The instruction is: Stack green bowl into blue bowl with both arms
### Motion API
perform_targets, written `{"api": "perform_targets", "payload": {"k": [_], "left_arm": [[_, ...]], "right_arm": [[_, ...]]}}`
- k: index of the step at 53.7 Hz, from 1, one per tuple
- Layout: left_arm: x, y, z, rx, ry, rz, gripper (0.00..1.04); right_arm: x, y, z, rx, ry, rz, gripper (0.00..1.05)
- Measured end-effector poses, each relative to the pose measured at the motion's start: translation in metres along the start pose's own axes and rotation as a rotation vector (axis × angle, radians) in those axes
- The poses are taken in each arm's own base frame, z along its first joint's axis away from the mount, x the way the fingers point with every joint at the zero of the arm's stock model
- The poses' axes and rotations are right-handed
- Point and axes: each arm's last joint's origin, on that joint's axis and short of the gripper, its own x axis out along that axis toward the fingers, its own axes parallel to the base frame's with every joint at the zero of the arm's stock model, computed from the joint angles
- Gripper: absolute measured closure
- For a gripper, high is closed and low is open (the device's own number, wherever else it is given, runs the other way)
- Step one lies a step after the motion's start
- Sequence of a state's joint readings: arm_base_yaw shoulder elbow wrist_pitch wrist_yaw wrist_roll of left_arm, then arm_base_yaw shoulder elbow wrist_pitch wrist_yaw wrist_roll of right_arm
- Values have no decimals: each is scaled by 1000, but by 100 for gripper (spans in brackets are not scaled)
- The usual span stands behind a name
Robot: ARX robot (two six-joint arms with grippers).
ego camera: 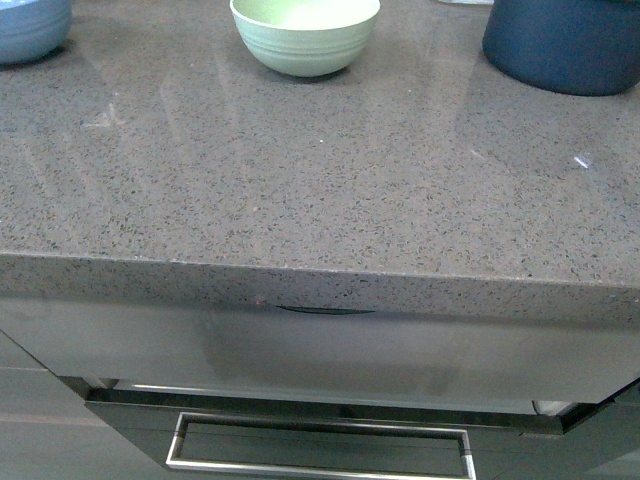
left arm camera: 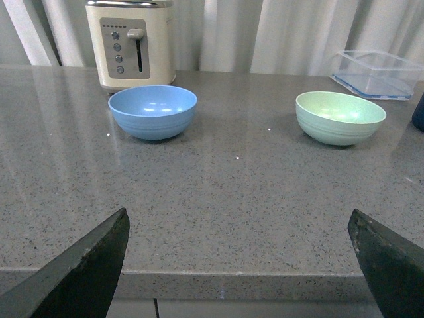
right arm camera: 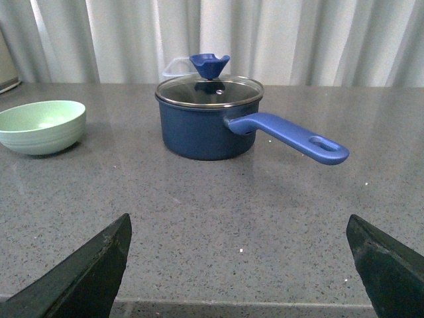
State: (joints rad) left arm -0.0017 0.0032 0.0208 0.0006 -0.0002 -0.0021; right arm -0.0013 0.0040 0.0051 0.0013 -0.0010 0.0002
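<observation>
Bright, even light is passed through the pale curtains (left arm camera: 265,33) far beyond the spread jaws of the left gripper (left arm camera: 237,213) and right gripper (right arm camera: 238,218), and broad streaks of glare are laid on the speckled countertop (left arm camera: 232,179) ahead of them. Only soft, short shadows are cast beneath the blue bowl (left arm camera: 152,111) and green bowl (left arm camera: 340,117). The dark fingers (right arm camera: 79,278) nearest the lens are rendered slightly soft, and the front view is seen dimmer and faintly grainy.
</observation>
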Motion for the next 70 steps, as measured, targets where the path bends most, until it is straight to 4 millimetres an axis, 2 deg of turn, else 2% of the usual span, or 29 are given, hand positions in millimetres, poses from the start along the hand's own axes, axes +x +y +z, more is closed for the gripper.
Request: {"api": "perform_targets", "payload": {"k": [26,27,30,32,34,41,44,50,56,62,70], "left_arm": [[0,0,0,0,0,1,7],[1,0,-1,-10,36,14,7],[5,5,1,-88,296,164,7],[16,14,7,-132,411,239,7],[28,23,14,-166,434,278,7],[76,62,51,-237,361,336,7],[88,70,58,-252,357,326,7],[131,89,73,-288,357,281,7],[172,95,86,-315,385,236,7],[202,91,93,-309,415,217,7],[246,93,105,-298,513,299,7]], "right_arm": [[0,0,0,0,0,0,10],[0,0,0,0,0,0,10],[0,0,0,0,0,0,10],[0,0,0,0,0,0,10],[0,0,0,0,0,0,10],[0,0,0,0,0,0,10],[0,0,0,0,0,0,10],[0,0,0,0,0,0,10],[0,0,0,0,0,0,10],[0,0,0,0,0,0,10],[0,0,0,0,0,0,10]]}}
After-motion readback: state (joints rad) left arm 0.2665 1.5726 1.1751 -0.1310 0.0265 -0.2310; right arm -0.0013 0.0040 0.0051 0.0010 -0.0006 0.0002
